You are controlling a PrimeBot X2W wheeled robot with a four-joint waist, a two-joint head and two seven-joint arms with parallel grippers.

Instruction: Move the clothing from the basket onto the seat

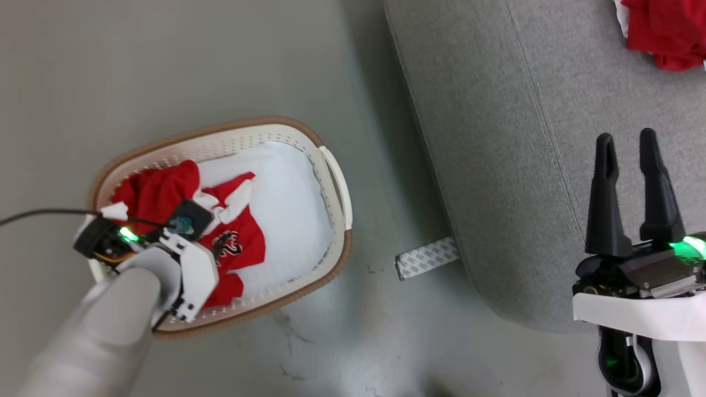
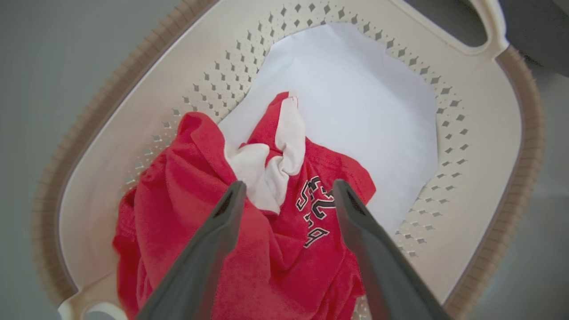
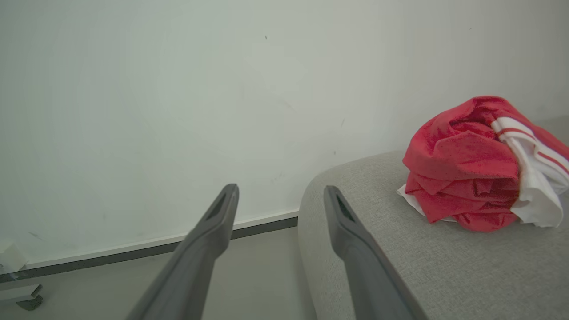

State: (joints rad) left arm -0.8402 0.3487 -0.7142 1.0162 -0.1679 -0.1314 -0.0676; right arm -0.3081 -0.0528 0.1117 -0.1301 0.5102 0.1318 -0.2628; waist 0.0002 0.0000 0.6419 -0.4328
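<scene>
step: mid-task i'd say, going in for another grab; 1 red bundle (image 3: 466,164) already sits on the sofa (image 1: 496,138), more left in the basket (image 2: 480,146)
left gripper (image 2: 289,184): hanging right over the basket, fingers spread wide and pointing down at the heap; nothing between them, not touching the cloth as far as i can see
right gripper (image 1: 626,135): parked over the front edge of the sofa, fingers apart too, holding nothing; well away from the bundle
red clothes (image 2: 186,213): crumpled at the near end of the basket, on top of the white liner (image 2: 355,102); white trim bunched in the middle, a dark printed logo (image 2: 315,204) showing; can't tell how many pieces are in there
basket spot: on the floor (image 1: 165,66), just beside the sofa
next move: drop the left fingers into the heap and pinch a thick fold, probably around that white knot; then lift and swing over to the sofa
watch for: snagging the liner along with the cloth; or only grabbing 1 thin layer and having it slip
</scene>
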